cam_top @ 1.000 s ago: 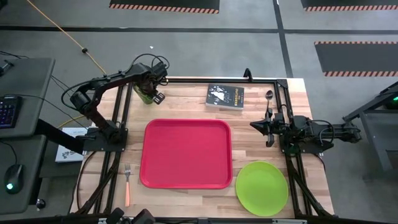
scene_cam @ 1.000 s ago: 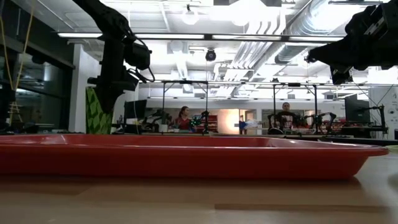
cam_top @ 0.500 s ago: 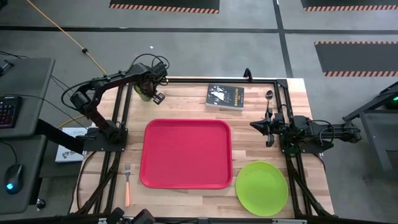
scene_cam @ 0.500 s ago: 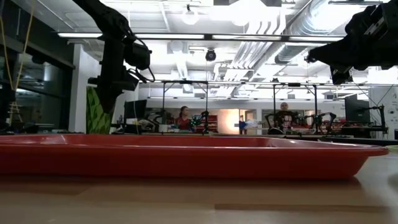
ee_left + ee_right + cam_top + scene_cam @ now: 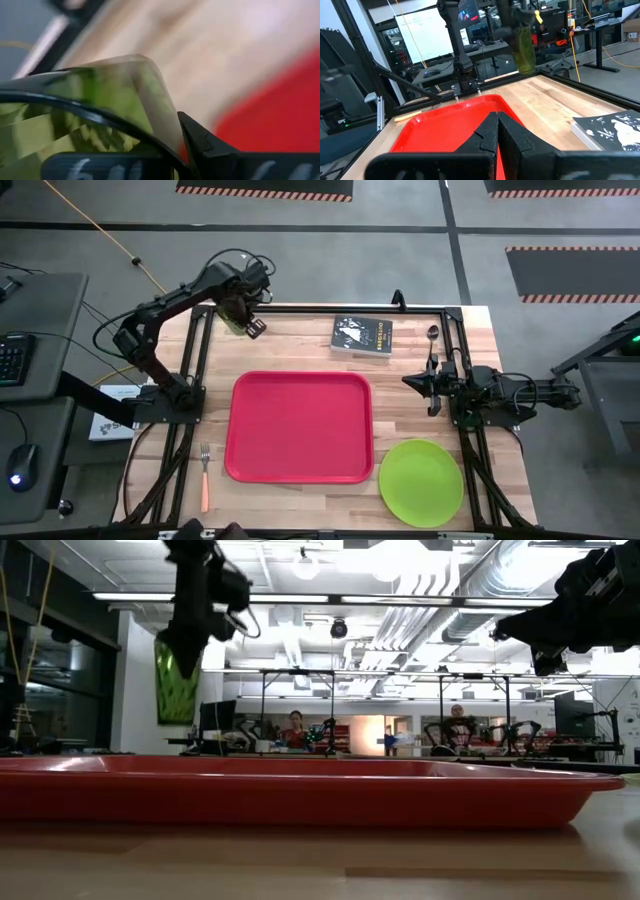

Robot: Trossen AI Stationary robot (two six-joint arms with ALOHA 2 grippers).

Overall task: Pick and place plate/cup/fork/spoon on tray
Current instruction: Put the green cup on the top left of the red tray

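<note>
Lifted clear of the table since a second ago, the cup now hangs in the air near the far left corner, clenched in the left end effector; the low view shows it raised well above the tray's rim, and the left wrist view shows the dark fingers wrapped around its green tinted wall. That is the only item under way. The tray sits mid-table with nothing on it yet. The plate lies flat near the near right corner, just beside the tray's corner. The fork lies along the near left edge, beside the tray, and the spoon lies toward the far right edge, near the book. The right end effector waits above the table's right side with its fingers pressed together, grasping nothing. By my reading the first of four placements is only at its carrying stage, with plate, fork and spoon untouched
</note>
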